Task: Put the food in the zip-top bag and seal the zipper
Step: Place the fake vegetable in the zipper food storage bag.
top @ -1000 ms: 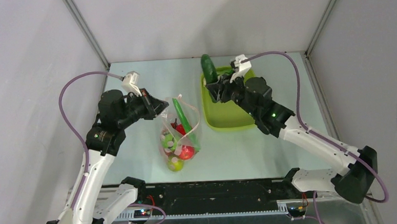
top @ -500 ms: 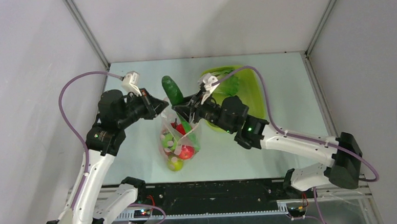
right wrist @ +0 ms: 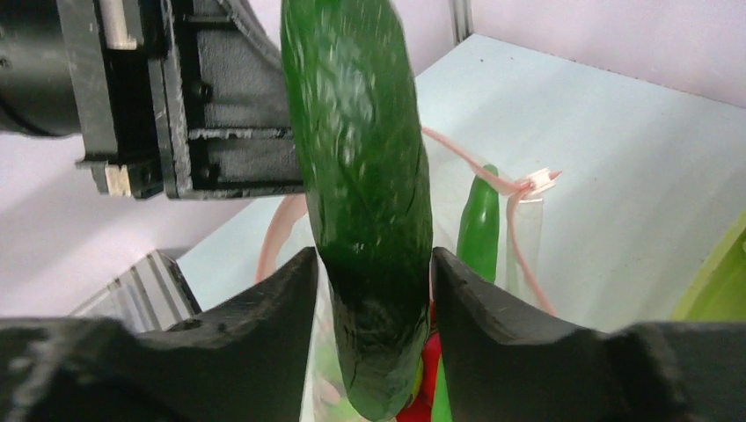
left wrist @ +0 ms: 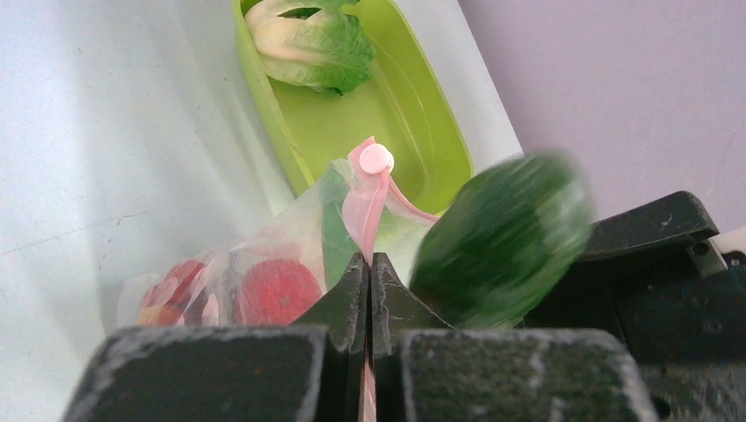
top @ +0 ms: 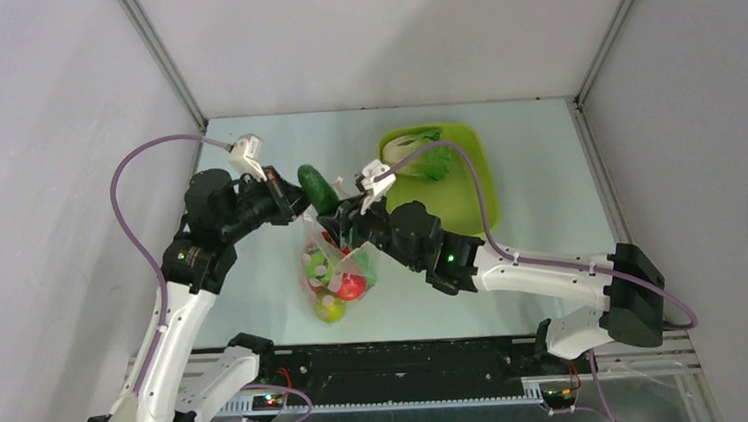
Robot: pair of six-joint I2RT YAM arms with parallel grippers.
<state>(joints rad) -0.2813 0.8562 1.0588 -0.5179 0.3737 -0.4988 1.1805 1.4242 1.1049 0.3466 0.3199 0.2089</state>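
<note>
The clear zip-top bag (top: 339, 263) lies mid-table, mouth held up, with red tomatoes (top: 351, 288), a yellow-green pear (top: 330, 310) and a green pepper (right wrist: 479, 224) inside. My left gripper (top: 302, 203) is shut on the pink zipper strip (left wrist: 370, 189) at the bag's mouth (left wrist: 264, 251). My right gripper (top: 335, 213) is shut on the dark green cucumber (top: 316, 187), held upright over the mouth; it fills the right wrist view (right wrist: 365, 176) between the fingers (right wrist: 264, 308) and shows blurred in the left wrist view (left wrist: 501, 237). Lettuce (top: 420, 155) lies in the tray.
The lime-green tray (top: 465, 182) sits at the back right of the bag, holding only the lettuce (left wrist: 312, 40); it also shows in the left wrist view (left wrist: 387, 123). Grey walls close the table on three sides. Both arms meet above the bag.
My right gripper has carried the cucumber from the tray leftward and nearer, to above the bag's mouth beside the left gripper. The left gripper has kept its hold.
</note>
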